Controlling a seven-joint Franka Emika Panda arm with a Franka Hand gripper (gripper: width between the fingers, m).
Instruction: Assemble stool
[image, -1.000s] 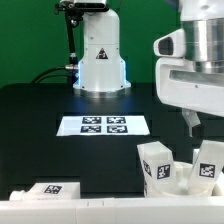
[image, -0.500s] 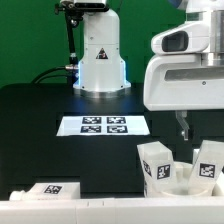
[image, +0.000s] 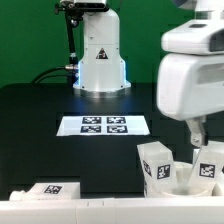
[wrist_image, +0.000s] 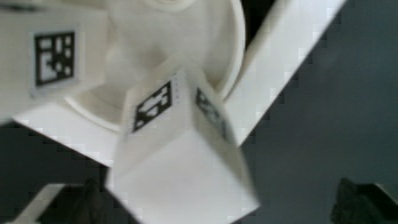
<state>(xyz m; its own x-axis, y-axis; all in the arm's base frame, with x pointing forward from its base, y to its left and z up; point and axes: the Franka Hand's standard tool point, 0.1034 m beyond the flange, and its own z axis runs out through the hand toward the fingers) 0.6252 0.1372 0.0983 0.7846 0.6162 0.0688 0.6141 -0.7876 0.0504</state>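
In the exterior view two chunky white tagged legs stand at the lower right, one (image: 155, 163) nearer the middle and one (image: 209, 166) at the right edge, with the round white seat (image: 181, 186) between them. A third leg (image: 50, 190) lies at the lower left. My gripper (image: 200, 138) hangs just above the right leg. In the wrist view the seat (wrist_image: 134, 45) fills the far part, and an upright tagged leg (wrist_image: 178, 150) stands between my fingers (wrist_image: 63, 205). My gripper (wrist_image: 214, 212) is open, with a gap on each side of the leg.
The marker board (image: 104, 125) lies in the middle of the black table. The white robot base (image: 100, 60) stands behind it. A white ledge (image: 100, 207) runs along the front edge and shows as a slanted white strip (wrist_image: 294, 55) in the wrist view.
The hand has turned by about a quarter turn, and it still stands over the right leg. The stool parts have not moved.
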